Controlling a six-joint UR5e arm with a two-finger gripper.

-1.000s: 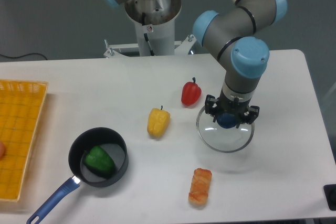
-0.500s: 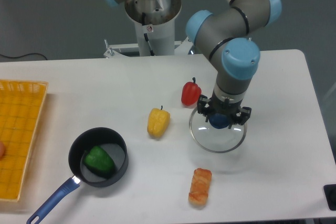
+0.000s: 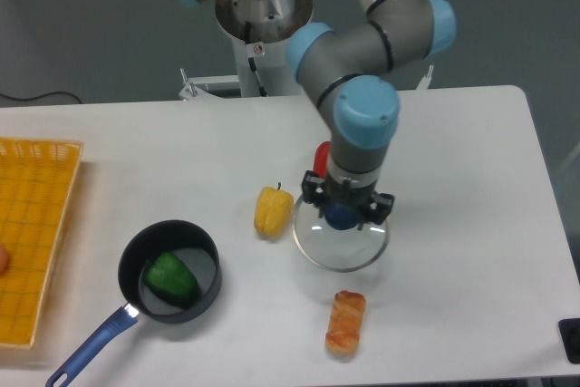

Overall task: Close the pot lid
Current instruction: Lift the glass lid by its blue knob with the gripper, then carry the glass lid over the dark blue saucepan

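While the arm hangs over mid-table: the black two-finger gripper (image 3: 342,212) pinches the blue knob of the round clear glass pot lid (image 3: 340,242).
Lid: held beside the yellow bell pepper (image 3: 273,211), above the orange sushi-like piece (image 3: 345,322).
Pot: small round dark saucepan with long blue handle (image 3: 170,272), uncovered, front-left, well apart from the lid.
Inside pot: a green pepper (image 3: 172,276).
Left edge: yellow mesh tray (image 3: 36,224).
Behind gripper: red pepper (image 3: 321,155), mostly hidden.

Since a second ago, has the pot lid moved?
Yes. The pot lid, held by the pincer, has shifted left toward the yellow pepper, which hasn't moved.
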